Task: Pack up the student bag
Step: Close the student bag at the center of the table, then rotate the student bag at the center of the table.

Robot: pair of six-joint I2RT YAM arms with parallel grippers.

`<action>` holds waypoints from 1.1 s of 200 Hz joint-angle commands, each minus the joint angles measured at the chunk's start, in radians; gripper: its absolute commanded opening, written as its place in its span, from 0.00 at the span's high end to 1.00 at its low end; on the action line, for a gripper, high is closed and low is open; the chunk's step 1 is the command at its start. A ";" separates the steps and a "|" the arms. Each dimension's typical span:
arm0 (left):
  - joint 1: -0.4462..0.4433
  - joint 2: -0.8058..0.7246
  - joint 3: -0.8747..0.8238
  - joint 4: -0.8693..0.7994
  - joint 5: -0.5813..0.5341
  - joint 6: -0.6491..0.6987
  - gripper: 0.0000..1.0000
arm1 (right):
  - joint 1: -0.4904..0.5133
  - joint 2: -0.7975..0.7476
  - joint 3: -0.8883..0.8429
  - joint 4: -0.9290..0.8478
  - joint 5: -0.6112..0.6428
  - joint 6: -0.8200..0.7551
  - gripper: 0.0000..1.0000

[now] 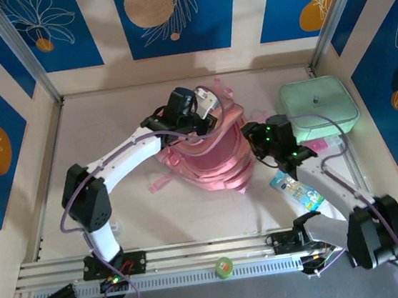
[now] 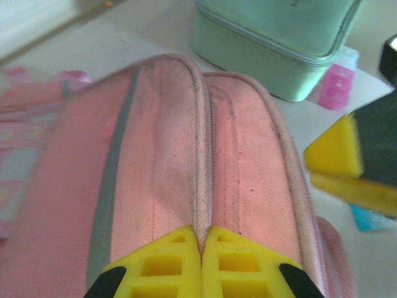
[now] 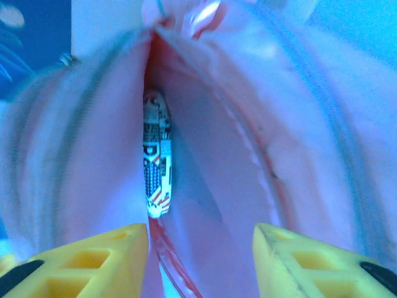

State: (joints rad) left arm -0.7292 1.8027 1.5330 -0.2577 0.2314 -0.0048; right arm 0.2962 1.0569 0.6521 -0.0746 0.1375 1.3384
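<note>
- Currently the student bag (image 1: 214,165) sits mid-frame in the top view, with the mint case (image 1: 318,106) at upper right, apart from it
- Left gripper (image 2: 200,264) is pinched tight on the bag's top seam ridge, holding the mouth up
- Right gripper (image 3: 201,261) is at the mouth, jaws apart with nothing between them
- A printed packet (image 3: 156,161) lies deep in the slot
- Step reads as dropping an item in: back the right arm straight out along the slot so the fingers don't snag the lining
- Hold the left pinch steady until the right arm is clear
- Blue packet (image 1: 299,191) at lower right looks like the next pick
</note>
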 commanded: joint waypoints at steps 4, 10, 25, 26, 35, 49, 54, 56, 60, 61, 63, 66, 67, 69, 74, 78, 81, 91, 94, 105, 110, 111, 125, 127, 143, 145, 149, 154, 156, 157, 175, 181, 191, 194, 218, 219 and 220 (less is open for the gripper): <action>-0.003 0.064 0.033 0.163 0.149 -0.095 0.90 | -0.051 -0.104 0.004 -0.215 0.038 -0.096 0.45; -0.004 0.075 0.029 0.179 0.156 -0.110 0.84 | -0.058 -0.121 0.012 -0.238 0.037 -0.114 0.44; -0.003 0.082 0.018 0.200 0.134 -0.141 0.66 | -0.071 -0.136 0.040 -0.284 0.027 -0.151 0.39; -0.003 0.082 0.017 0.201 0.130 -0.143 0.65 | -0.071 -0.136 0.041 -0.287 0.025 -0.152 0.39; 0.001 0.073 0.001 0.209 0.099 -0.160 0.54 | -0.075 -0.132 0.057 -0.305 0.014 -0.174 0.35; 0.014 0.040 -0.031 0.213 0.042 -0.197 0.40 | -0.079 -0.115 0.079 -0.322 -0.008 -0.202 0.28; 0.020 0.026 -0.049 0.215 0.023 -0.210 0.35 | -0.079 -0.105 0.086 -0.325 -0.018 -0.211 0.26; 0.023 0.021 -0.055 0.215 0.016 -0.218 0.33 | -0.080 -0.103 0.090 -0.325 -0.022 -0.216 0.25; 0.030 0.005 -0.070 0.215 0.000 -0.229 0.29 | -0.078 -0.094 0.097 -0.327 -0.029 -0.223 0.23; 0.032 0.002 -0.074 0.216 -0.005 -0.233 0.28 | -0.079 -0.092 0.098 -0.328 -0.031 -0.224 0.22; 0.035 -0.004 -0.082 0.216 -0.013 -0.239 0.27 | -0.079 -0.088 0.101 -0.329 -0.036 -0.229 0.21; 0.040 -0.018 -0.095 0.216 -0.024 -0.252 0.24 | -0.078 -0.080 0.106 -0.331 -0.042 -0.234 0.20; 0.042 -0.021 -0.099 0.215 -0.027 -0.256 0.24 | -0.078 -0.078 0.107 -0.332 -0.043 -0.235 0.20; 0.047 -0.029 -0.108 0.215 -0.036 -0.264 0.23 | -0.078 -0.074 0.111 -0.333 -0.048 -0.238 0.19; 0.058 -0.050 -0.131 0.214 -0.054 -0.282 0.20 | -0.075 -0.062 0.119 -0.336 -0.055 -0.246 0.17; 0.067 -0.065 -0.151 0.211 -0.067 -0.297 0.18 | -0.074 -0.052 0.126 -0.335 -0.060 -0.252 0.15; 0.074 -0.080 -0.166 0.209 -0.077 -0.308 0.17 | -0.071 -0.045 0.129 -0.335 -0.062 -0.256 0.14; 0.103 -0.122 -0.216 0.200 -0.103 -0.345 0.16 | -0.061 -0.023 0.141 -0.335 -0.068 -0.268 0.12; 0.109 -0.135 -0.232 0.197 -0.108 -0.355 0.16 | -0.058 -0.016 0.144 -0.334 -0.068 -0.270 0.11; 0.150 -0.180 -0.287 0.181 -0.115 -0.403 0.16 | -0.043 0.004 0.156 -0.332 -0.063 -0.282 0.09; 0.169 -0.200 -0.312 0.173 -0.118 -0.427 0.16 | -0.035 0.013 0.161 -0.332 -0.059 -0.285 0.09; 0.173 -0.204 -0.317 0.173 -0.118 -0.431 0.16 | -0.034 0.014 0.162 -0.332 -0.058 -0.286 0.09; 0.231 -0.250 -0.389 0.169 -0.103 -0.497 0.16 | -0.010 0.031 0.174 -0.332 -0.042 -0.293 0.08; 0.239 -0.256 -0.401 0.170 -0.100 -0.505 0.16 | -0.006 0.034 0.176 -0.332 -0.040 -0.294 0.08; 0.308 -0.285 -0.467 0.173 -0.059 -0.575 0.16 | 0.019 0.053 0.192 -0.332 -0.030 -0.300 0.08; 0.317 -0.287 -0.472 0.171 -0.051 -0.580 0.16 | 0.021 0.056 0.194 -0.332 -0.029 -0.301 0.08; 0.334 -0.289 -0.479 0.167 -0.031 -0.587 0.16 | 0.029 0.061 0.198 -0.332 -0.027 -0.304 0.08; 0.353 -0.289 -0.482 0.158 -0.005 -0.587 0.16 | 0.036 0.068 0.205 -0.333 -0.024 -0.307 0.08; 0.360 -0.287 -0.481 0.150 0.000 -0.586 0.16 | 0.040 0.071 0.208 -0.334 -0.023 -0.309 0.09; 0.364 -0.287 -0.481 0.145 0.003 -0.586 0.16 | 0.041 0.072 0.210 -0.335 -0.023 -0.308 0.09; 0.410 -0.277 -0.447 0.055 -0.012 -0.566 0.16 | 0.065 0.099 0.242 -0.352 -0.022 -0.313 0.12; 0.424 -0.269 -0.440 0.043 -0.014 -0.561 0.16 | 0.074 0.107 0.251 -0.355 -0.021 -0.313 0.13; 0.443 -0.255 -0.432 0.042 0.006 -0.572 0.15 | 0.088 0.121 0.267 -0.353 -0.018 -0.314 0.14; 0.449 -0.249 -0.431 0.048 0.015 -0.580 0.15 | 0.094 0.124 0.271 -0.353 -0.016 -0.314 0.14; 0.479 -0.193 -0.431 0.127 0.122 -0.692 0.18 | 0.127 0.154 0.295 -0.352 -0.001 -0.308 0.15; 0.478 -0.191 -0.433 0.133 0.125 -0.695 0.18 | 0.129 0.155 0.295 -0.352 -0.001 -0.308 0.15; 0.479 -0.189 -0.434 0.138 0.128 -0.701 0.18 | 0.129 0.157 0.296 -0.352 0.000 -0.307 0.15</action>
State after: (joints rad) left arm -0.2710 1.5597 1.0771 -0.1616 0.2405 -0.5972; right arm 0.3992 1.1900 0.9085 -0.4088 0.1101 1.0435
